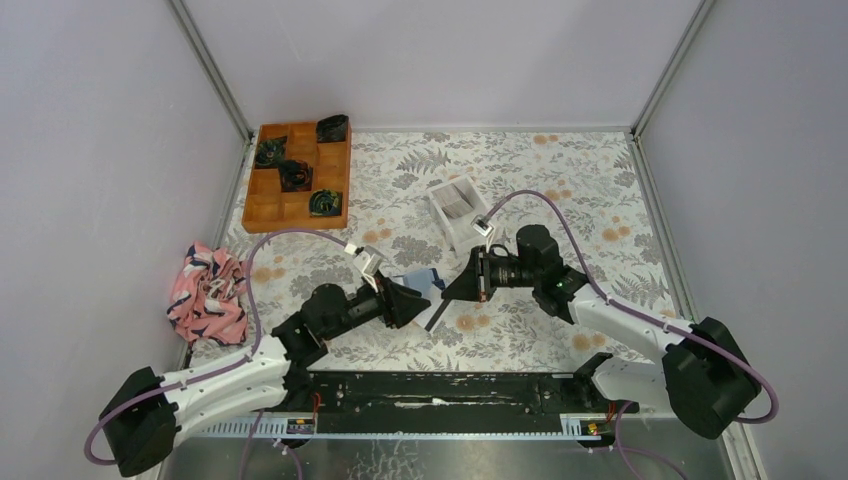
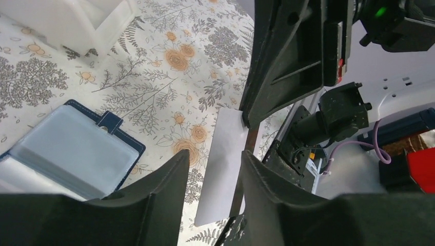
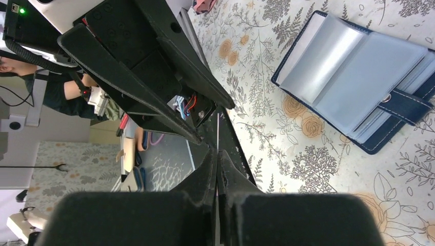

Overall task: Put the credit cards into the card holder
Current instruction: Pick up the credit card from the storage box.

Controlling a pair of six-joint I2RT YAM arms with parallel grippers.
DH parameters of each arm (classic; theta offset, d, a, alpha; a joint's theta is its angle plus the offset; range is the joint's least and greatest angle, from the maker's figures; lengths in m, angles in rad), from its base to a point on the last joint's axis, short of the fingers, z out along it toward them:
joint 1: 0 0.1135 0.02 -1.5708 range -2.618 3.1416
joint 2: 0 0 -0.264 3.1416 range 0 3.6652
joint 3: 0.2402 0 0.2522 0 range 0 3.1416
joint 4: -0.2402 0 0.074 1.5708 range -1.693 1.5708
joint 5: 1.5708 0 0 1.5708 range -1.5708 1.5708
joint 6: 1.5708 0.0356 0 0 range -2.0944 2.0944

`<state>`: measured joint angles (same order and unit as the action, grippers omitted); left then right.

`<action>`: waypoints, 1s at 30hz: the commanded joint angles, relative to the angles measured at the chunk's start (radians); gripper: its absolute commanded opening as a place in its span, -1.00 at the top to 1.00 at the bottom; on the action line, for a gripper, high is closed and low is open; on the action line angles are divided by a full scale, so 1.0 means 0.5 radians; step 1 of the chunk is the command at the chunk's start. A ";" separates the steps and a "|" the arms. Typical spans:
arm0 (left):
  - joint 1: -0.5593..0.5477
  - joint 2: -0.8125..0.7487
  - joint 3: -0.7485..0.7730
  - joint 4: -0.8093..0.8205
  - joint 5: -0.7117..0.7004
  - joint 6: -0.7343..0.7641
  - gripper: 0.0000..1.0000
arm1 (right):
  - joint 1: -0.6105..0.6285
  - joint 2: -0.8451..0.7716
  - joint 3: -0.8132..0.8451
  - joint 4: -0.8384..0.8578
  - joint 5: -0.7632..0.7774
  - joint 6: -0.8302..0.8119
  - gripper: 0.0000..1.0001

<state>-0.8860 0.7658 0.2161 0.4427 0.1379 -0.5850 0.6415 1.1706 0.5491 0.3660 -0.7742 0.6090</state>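
Left gripper (image 2: 215, 156) fingers stand spread around the free end of the right gripper's card, gripping nothing. Opposite, the right gripper (image 3: 218, 159) has its fingers pressed together on one pale credit card (image 2: 223, 174), held well above the table. The holder lies open on the table with its pale sleeves upward; their contents cannot be made out. Beyond the holder, the white box (image 1: 462, 235) contains a stack of pale cards (image 1: 458, 198). Far left of the holder, the orange tray (image 1: 265, 185) holds dark items (image 1: 295, 175) in four compartments.
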 commanded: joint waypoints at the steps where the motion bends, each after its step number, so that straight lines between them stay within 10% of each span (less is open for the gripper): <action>1: 0.067 0.010 -0.036 0.185 0.232 0.016 0.06 | 0.012 0.014 0.000 0.185 -0.113 0.059 1.00; 11: 0.173 0.159 -0.084 0.350 0.570 -0.079 0.00 | 0.012 0.089 0.022 0.224 -0.153 0.073 1.00; 18: 0.227 0.228 -0.110 0.499 0.727 -0.137 0.99 | 0.013 0.150 0.041 0.235 -0.160 0.074 1.00; 30: 0.271 0.323 -0.173 0.530 0.559 -0.183 1.00 | 0.009 0.254 0.185 0.188 -0.094 0.028 0.78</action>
<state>-0.7578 0.9127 0.1448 0.6544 0.4572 -0.6796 0.6399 1.2743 0.5629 0.4187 -0.8234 0.6247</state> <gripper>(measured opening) 0.011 0.090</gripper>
